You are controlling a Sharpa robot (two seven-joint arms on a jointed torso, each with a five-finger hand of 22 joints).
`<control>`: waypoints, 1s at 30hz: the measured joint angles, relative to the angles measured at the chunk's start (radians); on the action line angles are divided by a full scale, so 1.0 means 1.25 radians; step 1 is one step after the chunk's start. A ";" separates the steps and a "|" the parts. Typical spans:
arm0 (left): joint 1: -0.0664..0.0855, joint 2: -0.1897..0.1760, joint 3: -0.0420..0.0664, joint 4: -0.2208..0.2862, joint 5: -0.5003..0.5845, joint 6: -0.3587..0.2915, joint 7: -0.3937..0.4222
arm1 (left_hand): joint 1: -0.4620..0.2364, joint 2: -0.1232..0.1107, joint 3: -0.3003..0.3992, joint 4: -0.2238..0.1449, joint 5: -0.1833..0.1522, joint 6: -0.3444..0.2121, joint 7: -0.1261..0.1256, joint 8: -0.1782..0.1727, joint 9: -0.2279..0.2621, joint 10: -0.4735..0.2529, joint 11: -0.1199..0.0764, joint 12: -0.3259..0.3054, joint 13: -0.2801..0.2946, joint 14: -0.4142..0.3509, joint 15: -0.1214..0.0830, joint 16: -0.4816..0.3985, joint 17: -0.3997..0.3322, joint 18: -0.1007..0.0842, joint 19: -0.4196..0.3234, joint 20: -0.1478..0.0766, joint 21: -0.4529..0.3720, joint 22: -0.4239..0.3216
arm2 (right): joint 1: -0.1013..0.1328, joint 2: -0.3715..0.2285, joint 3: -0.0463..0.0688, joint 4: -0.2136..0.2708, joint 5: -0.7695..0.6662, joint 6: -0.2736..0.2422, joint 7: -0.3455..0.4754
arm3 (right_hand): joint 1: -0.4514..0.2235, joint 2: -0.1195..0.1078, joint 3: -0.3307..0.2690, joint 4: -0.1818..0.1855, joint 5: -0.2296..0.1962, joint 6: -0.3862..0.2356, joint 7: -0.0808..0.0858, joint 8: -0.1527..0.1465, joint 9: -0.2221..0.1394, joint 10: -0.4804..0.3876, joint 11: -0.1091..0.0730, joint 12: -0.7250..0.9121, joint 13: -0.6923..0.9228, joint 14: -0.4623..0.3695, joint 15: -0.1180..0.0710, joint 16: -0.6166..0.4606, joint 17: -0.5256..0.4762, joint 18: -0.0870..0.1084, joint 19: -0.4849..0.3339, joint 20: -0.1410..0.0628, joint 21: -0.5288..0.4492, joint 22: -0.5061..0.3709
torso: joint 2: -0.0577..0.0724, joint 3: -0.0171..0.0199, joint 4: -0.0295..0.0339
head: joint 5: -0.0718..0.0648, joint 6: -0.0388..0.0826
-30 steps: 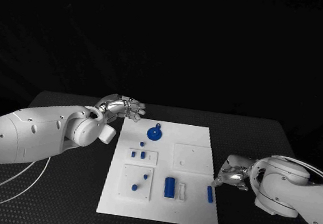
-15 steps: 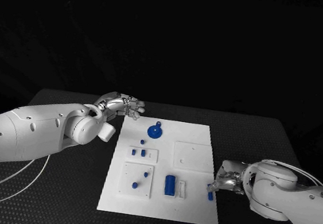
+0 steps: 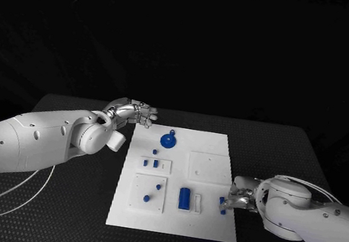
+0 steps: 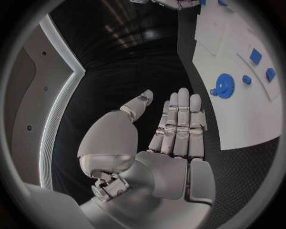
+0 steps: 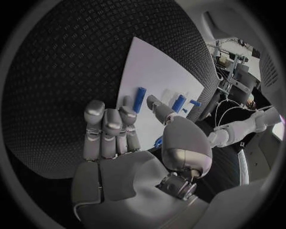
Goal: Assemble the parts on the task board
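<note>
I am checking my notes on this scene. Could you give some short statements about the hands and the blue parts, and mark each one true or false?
1. The left hand holds a blue part. False: it holds nothing and sits off the task board, near its far left corner.
2. The round blue gear lies at the far end of the board. True.
3. The right hand is at the board's right edge, close to a small blue bar. True.
4. The board lies on a wooden table. False: the table is black.
</note>
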 measured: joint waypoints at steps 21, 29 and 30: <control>0.000 -0.002 0.000 0.002 0.000 0.001 -0.001 | 0.000 0.000 -0.002 0.002 0.000 0.000 0.000 0.000 0.001 0.000 0.000 0.000 -0.001 0.003 0.003 0.000 0.002 0.005 0.003 0.003 0.000 0.001 | -0.031 0.063 0.003 -0.027 -0.148 -0.020 -0.005 | 0.026 0.034 0.002 -0.039 0.000 0.020 0.006 0.007 0.213 0.007 0.001 0.000 0.002 0.004 0.002 -0.003 0.003 0.000 -0.001 0.004 0.003 0.001 | 0.000 0.0005 0.0002 | 0.002 -0.006; 0.000 -0.001 0.000 0.002 0.000 0.002 -0.002 | -0.007 0.000 0.000 0.005 0.000 0.000 0.000 0.000 0.001 0.000 0.000 0.000 -0.001 0.003 0.003 0.000 0.003 0.005 0.003 0.003 0.000 0.002 | -0.031 0.077 0.003 -0.034 -0.160 -0.019 -0.005 | 0.026 0.034 0.005 -0.041 0.000 0.020 0.006 0.007 0.213 0.006 0.000 0.000 0.002 0.003 0.002 -0.003 0.003 0.000 -0.001 0.004 0.003 0.001 | 0.000 -0.0005 0.0002 | 0.004 -0.005; 0.000 -0.001 0.000 0.002 0.000 0.002 -0.002 | -0.007 0.000 -0.002 0.006 0.000 0.000 0.000 0.000 0.001 0.000 0.000 0.000 -0.001 0.003 0.003 0.000 0.003 0.005 0.003 0.003 -0.001 0.002 | -0.031 0.078 0.003 -0.035 -0.161 -0.019 -0.005 | 0.026 0.034 0.005 -0.041 0.000 0.020 0.006 0.007 0.213 0.006 0.000 0.000 0.002 0.003 0.002 -0.003 0.003 0.000 -0.001 0.004 0.003 0.001 | 0.000 -0.0005 0.0000 | 0.004 -0.005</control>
